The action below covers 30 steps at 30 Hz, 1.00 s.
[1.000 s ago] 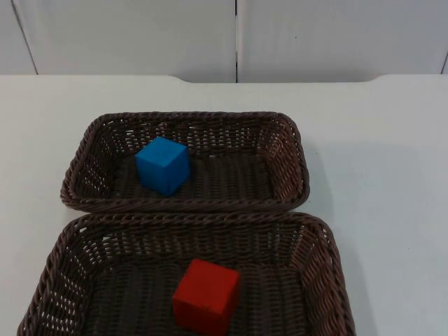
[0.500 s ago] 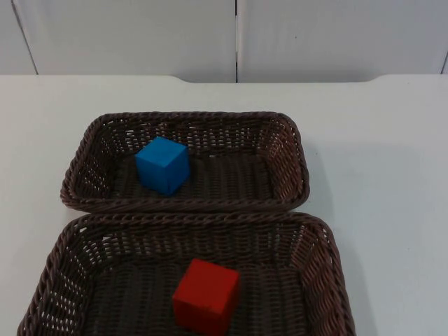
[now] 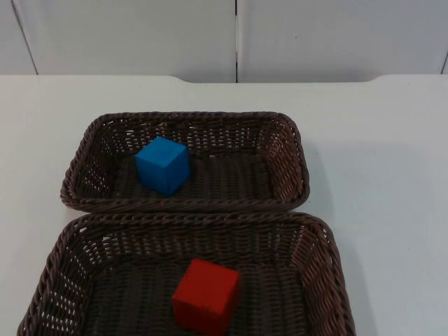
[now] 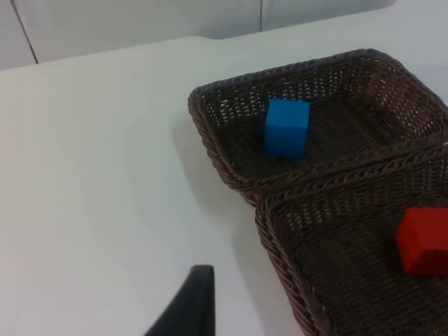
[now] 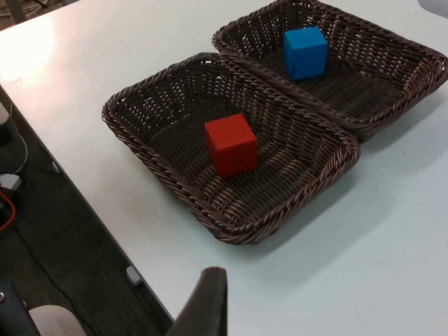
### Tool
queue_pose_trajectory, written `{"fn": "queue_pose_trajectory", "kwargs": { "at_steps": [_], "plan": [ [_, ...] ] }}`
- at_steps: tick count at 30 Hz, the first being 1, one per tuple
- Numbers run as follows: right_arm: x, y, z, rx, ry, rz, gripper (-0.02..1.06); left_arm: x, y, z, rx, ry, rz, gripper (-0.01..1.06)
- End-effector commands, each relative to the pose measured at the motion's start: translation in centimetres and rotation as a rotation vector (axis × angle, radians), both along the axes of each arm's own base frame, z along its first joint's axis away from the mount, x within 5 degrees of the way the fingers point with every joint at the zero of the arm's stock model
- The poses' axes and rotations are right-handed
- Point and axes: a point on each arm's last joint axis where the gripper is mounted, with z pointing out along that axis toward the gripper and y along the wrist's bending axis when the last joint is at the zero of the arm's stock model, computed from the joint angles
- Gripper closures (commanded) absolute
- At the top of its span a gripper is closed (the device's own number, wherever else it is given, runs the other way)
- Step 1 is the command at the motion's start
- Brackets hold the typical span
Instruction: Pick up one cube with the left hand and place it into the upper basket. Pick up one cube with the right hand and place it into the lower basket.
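Now | blue cube (image 3: 162, 165) in upper basket (image 3: 290, 150) | red cube (image 3: 206, 295) in lower basket (image 3: 323, 266) | both hands apart, grip state unclear

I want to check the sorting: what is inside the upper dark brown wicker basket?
Inside the upper dark brown wicker basket sits one blue cube, toward its left side, on the woven floor. The weave directly under the cube is covered, so it cannot be seen.
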Motion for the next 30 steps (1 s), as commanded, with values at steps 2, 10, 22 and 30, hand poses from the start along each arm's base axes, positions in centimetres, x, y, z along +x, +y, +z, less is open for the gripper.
{"fn": "queue_pose_trajectory", "kwargs": {
  "at_steps": [2, 10, 22, 30],
  "plan": [
    [0.03, 0.01, -0.19, -0.005, -0.001, 0.003, 0.09, 0.00, -0.08, -0.21, -0.005, 0.003, -0.010, 0.00],
    [0.03, 0.01, -0.19, -0.005, -0.001, 0.003, -0.01, 0.08, -0.23, -0.85, 0.012, 0.035, -0.026, 0.00],
    [0.03, 0.01, -0.19, -0.005, -0.001, 0.003, -0.01, 0.08, -0.23, -0.85, 0.012, 0.035, -0.026, 0.00],
    [0.03, 0.01, -0.19, -0.005, -0.001, 0.003, -0.01, 0.08, -0.23, -0.85, 0.012, 0.035, -0.026, 0.00]
  ]
}}
